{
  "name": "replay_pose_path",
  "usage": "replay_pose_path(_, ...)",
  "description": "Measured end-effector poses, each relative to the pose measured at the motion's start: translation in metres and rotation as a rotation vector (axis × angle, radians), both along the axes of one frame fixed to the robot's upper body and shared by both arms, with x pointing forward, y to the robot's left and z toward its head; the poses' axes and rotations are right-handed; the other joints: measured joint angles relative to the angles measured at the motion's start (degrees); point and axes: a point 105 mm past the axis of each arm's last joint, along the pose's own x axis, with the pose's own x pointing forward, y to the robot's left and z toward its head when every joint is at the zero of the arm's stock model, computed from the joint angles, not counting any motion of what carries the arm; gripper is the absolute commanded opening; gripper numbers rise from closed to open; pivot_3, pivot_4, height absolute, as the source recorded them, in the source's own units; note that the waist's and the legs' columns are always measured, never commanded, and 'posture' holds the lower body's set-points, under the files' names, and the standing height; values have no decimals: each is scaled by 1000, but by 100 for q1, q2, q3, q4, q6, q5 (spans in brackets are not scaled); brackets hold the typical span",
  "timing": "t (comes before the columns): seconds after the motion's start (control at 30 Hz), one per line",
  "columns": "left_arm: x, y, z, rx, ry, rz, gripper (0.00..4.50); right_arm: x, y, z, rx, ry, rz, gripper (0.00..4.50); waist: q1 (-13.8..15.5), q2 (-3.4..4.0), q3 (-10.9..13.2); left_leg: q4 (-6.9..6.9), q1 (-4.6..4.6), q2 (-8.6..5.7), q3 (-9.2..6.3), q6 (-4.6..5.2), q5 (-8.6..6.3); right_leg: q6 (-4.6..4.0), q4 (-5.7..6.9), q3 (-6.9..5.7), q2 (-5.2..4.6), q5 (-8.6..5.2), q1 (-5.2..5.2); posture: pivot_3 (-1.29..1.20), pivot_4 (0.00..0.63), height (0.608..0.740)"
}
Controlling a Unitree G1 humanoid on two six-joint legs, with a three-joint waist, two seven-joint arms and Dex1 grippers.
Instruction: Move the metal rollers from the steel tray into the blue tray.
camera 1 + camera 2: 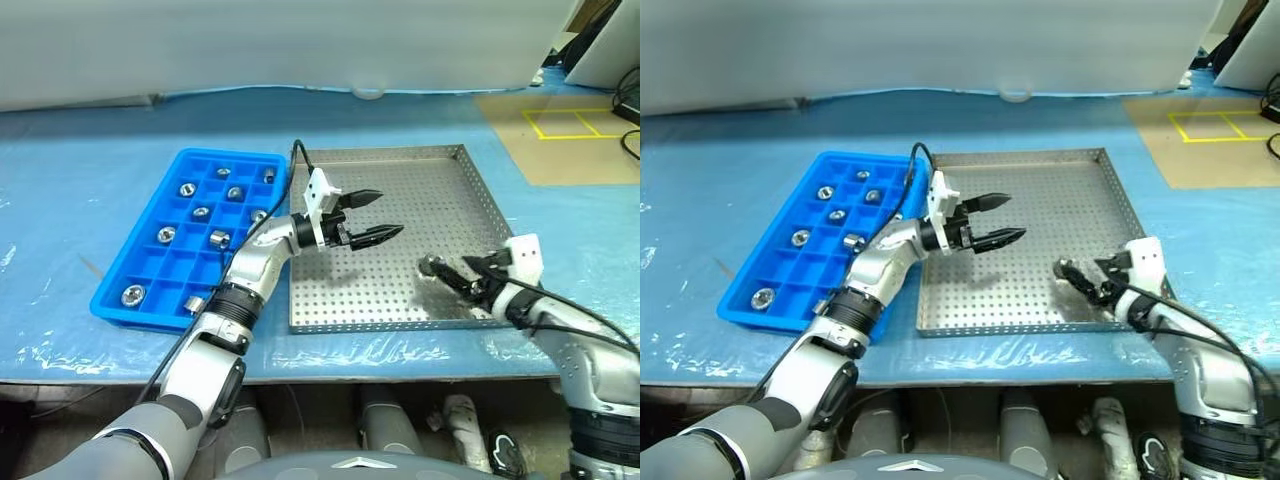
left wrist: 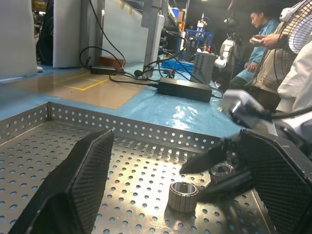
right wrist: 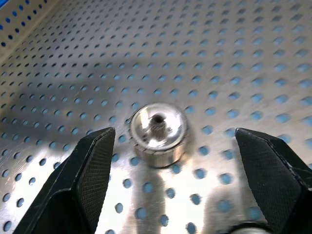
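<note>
no readable text, no labels, no brand marks, no numbers on anything in view

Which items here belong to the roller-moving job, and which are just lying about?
Job: metal rollers, steel tray, blue tray, left gripper, right gripper.
Lying about: black power brick, cables, yellow floor tape, standing fan.

Bright, even light from above; the steel tray [image 1: 440, 190] glares softly. Near the right claw [image 3: 173, 183] a roller [image 3: 158, 132] looks blurred.
</note>
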Motion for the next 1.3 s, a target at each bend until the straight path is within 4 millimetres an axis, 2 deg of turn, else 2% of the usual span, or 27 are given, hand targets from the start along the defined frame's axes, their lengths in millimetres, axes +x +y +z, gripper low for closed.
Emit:
replay_pose_path(0.17,2,0,0,6,-13,10,4347,19,3,-5,-79,4,-17,4136,-20,-17,-8,11,-2,-3,0,3,-1,2,-2,4,-1,-1,9,-411,150,740)
replay_pose_path(0.27,2,0,-1,7,-14,13,4347,27,-2,-13,-160,22,-26,3508,2,-46,-27,11,-1,-3,0,3,-2,1,-3,3,-1,-1,18,-380,150,740)
replay_pose_path(0.43,6,10,-8,12,0,67,4347,32,-11,-14,-263,21,-18,1752,80,-69,-41,8,3,-3,0,6,-4,0,-7,3,-1,0,22,-328,150,740)
replay_pose_path(0.57,8,20,-6,7,-14,115,4347,41,-8,-7,-243,13,12,1675,80,-69,-41,7,2,-2,0,5,-4,-11,-5,3,-1,7,13,-279,150,740)
replay_pose_path(0.63,9,23,-6,5,-15,134,4347,47,4,5,-190,-27,61,1675,83,-68,-40,2,-2,-1,0,4,-3,-28,1,2,0,17,2,-245,150,740)
replay_pose_path(0.73,14,30,-1,-11,-22,191,4347,54,41,38,-45,-142,200,1675,90,-65,-39,-11,-5,2,0,2,-2,-38,4,0,1,23,-10,-156,150,740)
replay_pose_path(0.87,19,55,19,-87,-51,316,4347,58,91,95,120,-310,430,1675,156,-63,-37,-23,-10,6,0,3,-2,-40,1,-8,2,23,-15,-41,150,740)
replay_pose_path(0.93,21,71,27,-121,-53,378,4347,57,110,109,158,-344,524,1675,273,-63,-37,-35,-6,7,0,1,-1,-42,-1,-12,2,21,-14,37,150,740)
replay_pose_path(1.0,21,95,31,-144,-45,457,4347,55,133,111,186,-335,636,1675,350,-63,-37,-43,-4,9,0,-4,2,-45,-1,-15,3,20,-15,77,150,740)
replay_pose_path(1.1,16,132,28,-147,-36,583,4347,49,173,101,237,-279,800,1675,467,-60,-34,-64,-6,11,-1,-15,8,-48,-2,-27,2,18,-20,151,150,740)
replay_pose_path(1.3,0,174,28,-160,-35,754,4347,34,223,82,218,-226,1013,1675,889,-62,-31,-84,-11,10,-7,-26,14,-47,-7,-42,-2,14,-20,323,150,740)
